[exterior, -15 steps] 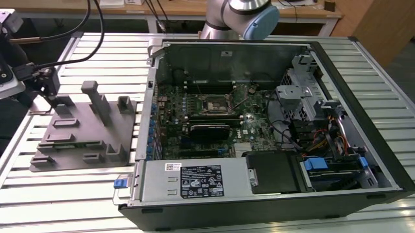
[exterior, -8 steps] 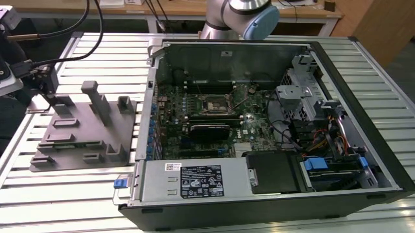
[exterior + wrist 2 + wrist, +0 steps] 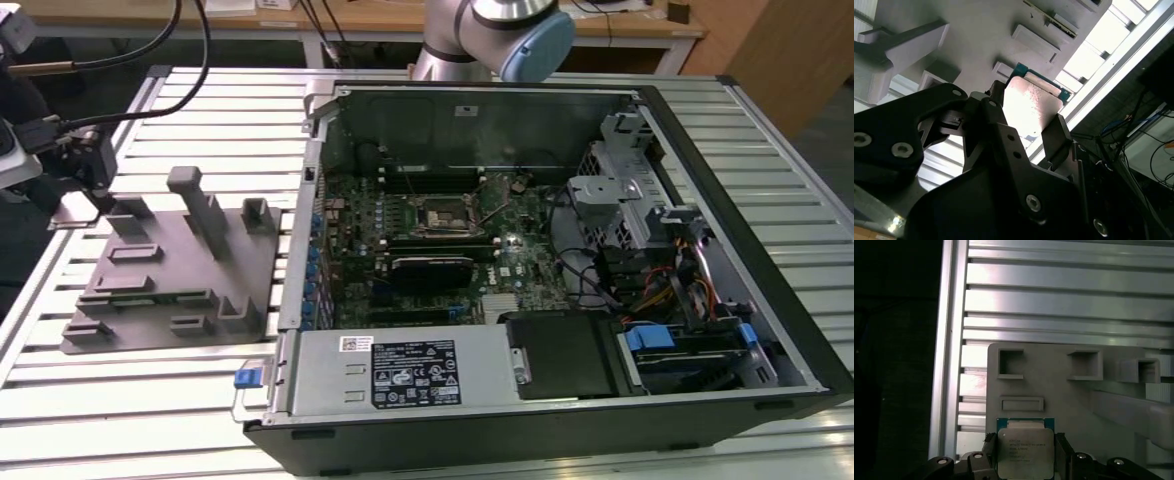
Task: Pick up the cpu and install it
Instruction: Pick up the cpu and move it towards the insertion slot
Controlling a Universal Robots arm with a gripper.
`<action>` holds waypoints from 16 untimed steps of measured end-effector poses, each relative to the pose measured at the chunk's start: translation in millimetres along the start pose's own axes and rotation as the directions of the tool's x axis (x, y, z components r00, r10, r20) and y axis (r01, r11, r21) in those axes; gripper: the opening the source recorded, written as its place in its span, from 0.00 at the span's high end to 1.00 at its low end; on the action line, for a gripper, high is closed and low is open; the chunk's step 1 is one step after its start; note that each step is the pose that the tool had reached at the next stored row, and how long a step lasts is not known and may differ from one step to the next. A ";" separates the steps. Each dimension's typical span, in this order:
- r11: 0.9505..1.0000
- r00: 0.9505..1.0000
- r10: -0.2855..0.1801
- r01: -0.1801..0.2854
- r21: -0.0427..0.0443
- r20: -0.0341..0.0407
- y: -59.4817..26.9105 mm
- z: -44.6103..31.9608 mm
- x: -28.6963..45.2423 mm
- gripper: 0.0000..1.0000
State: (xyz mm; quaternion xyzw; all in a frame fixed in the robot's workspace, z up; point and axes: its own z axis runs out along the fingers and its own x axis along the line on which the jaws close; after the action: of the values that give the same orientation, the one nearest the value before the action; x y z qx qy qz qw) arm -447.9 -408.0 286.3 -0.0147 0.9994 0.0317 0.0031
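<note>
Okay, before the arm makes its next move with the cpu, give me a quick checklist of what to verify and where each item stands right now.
1. Grip: the gripper has its fingers against two opposite edges of the cpu in both wrist views. Ok.
2. Cpu attitude: it sits square between the fingers, with its metal top towards the first wrist view. Ok.
3. Cpu lifted clear of the grey fixture: yes. Ok.
4. Computer case open, with the motherboard exposed in the exterior view. Ok.
5. Socket open and empty: cannot tell.
</note>
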 end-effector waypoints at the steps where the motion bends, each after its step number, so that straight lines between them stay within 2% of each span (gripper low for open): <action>1: 1.000 1.000 0.000 0.000 0.000 0.000 0.1 -1.0 0.0 0.46; 16: 1.000 1.000 0.000 0.000 0.000 0.000 1.1 -17.5 -0.1 0.46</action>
State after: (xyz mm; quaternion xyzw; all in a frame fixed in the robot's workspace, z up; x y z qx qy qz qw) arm -447.9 -408.0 303.9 -0.0147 0.9994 0.0317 0.0031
